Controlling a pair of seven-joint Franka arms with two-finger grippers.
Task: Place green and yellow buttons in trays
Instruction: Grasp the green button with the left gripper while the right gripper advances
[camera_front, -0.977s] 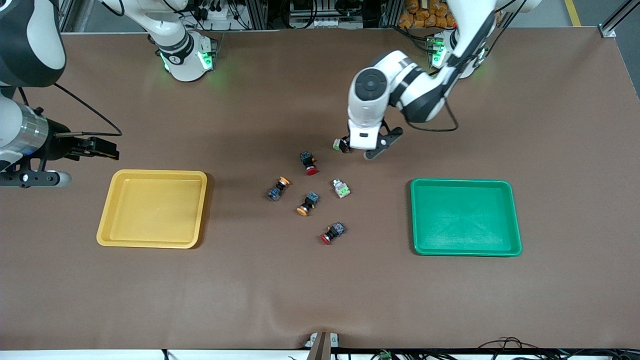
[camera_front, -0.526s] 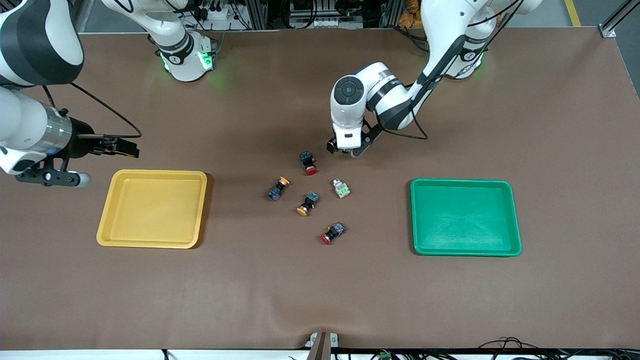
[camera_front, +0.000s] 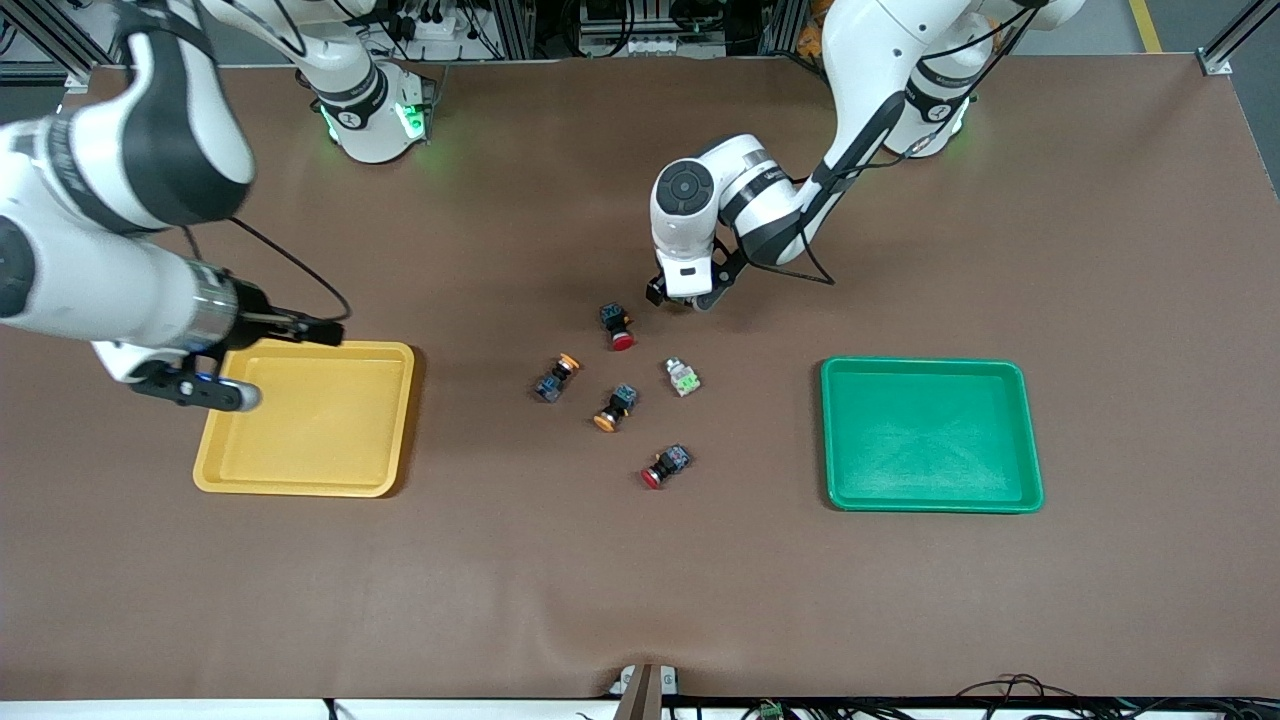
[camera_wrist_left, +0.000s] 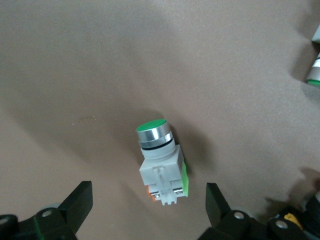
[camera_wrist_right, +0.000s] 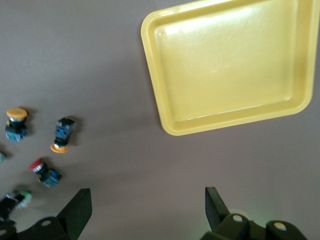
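The brown tabletop (camera_front: 900, 600) carries a shallow yellow plastic tray (camera_front: 305, 480) toward the right arm's end and a green one (camera_front: 930, 495) toward the left arm's. The right gripper (camera_wrist_right: 147, 210) hangs wide over the yellow tray's edge. The left gripper (camera_wrist_left: 148, 202), spread wide, straddles a grey green-capped push-button (camera_wrist_left: 161, 162) lying mid-table; another (camera_front: 683, 377) and two orange-capped ones (camera_front: 557, 377) (camera_front: 613, 407) lie nearby.

Two red-capped push-button switches lie on the brown table mat (camera_front: 640, 600). One red-capped switch (camera_front: 618, 326) sits at twelve o'clock of the button cluster, the other red-capped switch (camera_front: 665, 466) at five o'clock.
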